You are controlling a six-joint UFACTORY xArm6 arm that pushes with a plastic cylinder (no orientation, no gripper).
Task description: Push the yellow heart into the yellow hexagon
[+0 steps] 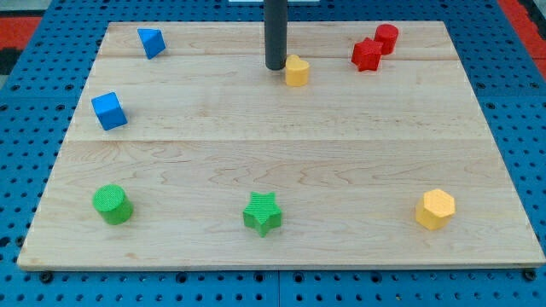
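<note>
The yellow heart (297, 71) sits near the view's top, a little right of centre, on the wooden board (281, 162). My tip (275, 66) rests just to the heart's left, touching it or nearly so. The yellow hexagon (436, 208) lies far off at the view's bottom right.
A red star (367, 55) and a red cylinder (386, 38) sit together at the top right. A blue triangular block (151, 42) is at the top left, a blue cube (109, 111) at the left. A green cylinder (113, 205) and a green star (263, 213) lie along the bottom.
</note>
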